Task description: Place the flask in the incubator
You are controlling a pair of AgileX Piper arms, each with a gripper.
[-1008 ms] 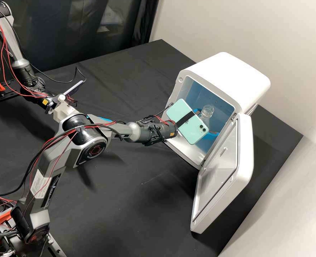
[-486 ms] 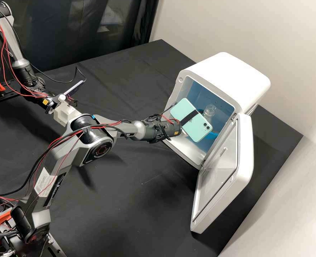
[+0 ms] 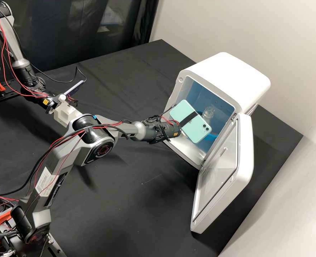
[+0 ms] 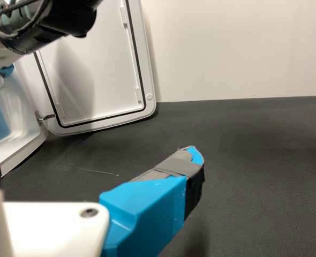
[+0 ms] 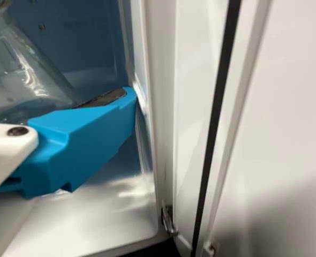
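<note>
Over by the left edge of the table (image 3: pixel 136 71) I have the left arm folded low. Its left pincer (image 3: pixel 92 116) hangs just above the black top, partly behind the other arm's elbow. In its wrist view one blue finger (image 4: pixel 158 201) sits well apart from its mate, with bare table between them, so that pincer is released and carries nothing.

The right arm rises from the table's near left corner and stretches across the middle of the table, with a mint-green phone (image 3: pixel 190 121) strapped to its wrist. Its forearm ends in the mouth of the incubator (image 3: pixel 225 73), which stands by the table's right edge, close to the wall.

The right pincer (image 5: pixel 45 93) is inside the blue-lined chamber, clenched on the flask (image 3: pixel 208 112). My right wrist view shows a blue finger (image 5: pixel 77 139) lying against the clear glass body low down. From the high view the flask stands upright within the chamber, its neck showing just past the phone. I cannot tell whether its base touches the chamber floor.

The door (image 3: pixel 236 167) is swung wide open on the incubator's near side, its inner face turned toward the arms.
</note>
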